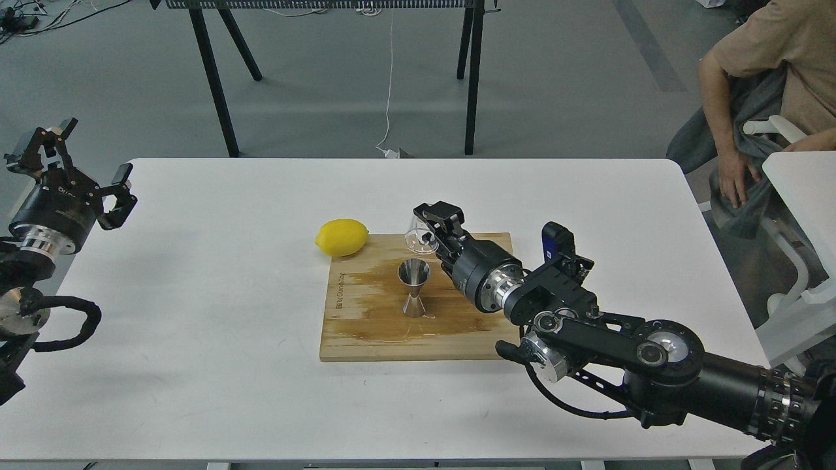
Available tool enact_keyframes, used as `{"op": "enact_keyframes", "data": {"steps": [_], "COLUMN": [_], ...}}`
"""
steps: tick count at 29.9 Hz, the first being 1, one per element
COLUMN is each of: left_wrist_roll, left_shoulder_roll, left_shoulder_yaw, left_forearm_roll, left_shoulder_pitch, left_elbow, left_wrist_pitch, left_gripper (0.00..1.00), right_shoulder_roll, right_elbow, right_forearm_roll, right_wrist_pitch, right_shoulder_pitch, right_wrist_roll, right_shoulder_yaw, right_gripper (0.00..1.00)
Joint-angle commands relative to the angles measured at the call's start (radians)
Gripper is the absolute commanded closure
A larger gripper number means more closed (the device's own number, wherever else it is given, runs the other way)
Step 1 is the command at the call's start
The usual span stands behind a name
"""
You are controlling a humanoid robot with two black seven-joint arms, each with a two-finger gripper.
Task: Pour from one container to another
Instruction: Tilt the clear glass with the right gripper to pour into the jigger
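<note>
The steel hourglass jigger (415,287) stands upright in the middle of the wooden cutting board (366,333), whose surface looks wet. Just behind and to the right of it, my right gripper (431,232) is shut on the small clear glass cup (418,238). The cup is held well above the board's far edge, nearly upright, apart from the jigger. My left gripper (72,160) hovers open at the table's far left edge, holding nothing.
A yellow lemon (341,237) lies at the board's far left corner on the white table (196,294). A seated person (771,85) is at the far right, next to another white table (803,189). Black trestle legs (215,78) stand behind.
</note>
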Motion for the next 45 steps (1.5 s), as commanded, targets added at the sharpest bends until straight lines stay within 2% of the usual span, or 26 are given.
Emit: {"op": "enact_keyframes", "data": {"steps": [1,45], "left_wrist_roll": [0.000,0.000], "left_shoulder_roll": [0.000,0.000], "left_shoulder_yaw": [0.000,0.000], "left_forearm_roll": [0.000,-0.001], "left_shoulder_pitch": [0.000,0.000], "left_elbow": [0.000,0.012], "left_wrist_pitch": [0.000,0.000], "left_gripper": [0.02,0.02], "right_shoulder_roll": [0.000,0.018], "right_elbow": [-0.012,-0.067], "right_forearm_roll": [-0.024,-0.037], "right_wrist_pitch": [0.000,0.000], "right_shoulder_pitch": [0.001,0.102], "right_wrist_roll": [0.001,0.008], "right_shoulder_yaw": [-0.019,-0.165], "right_gripper": [0.59,0.58]}}
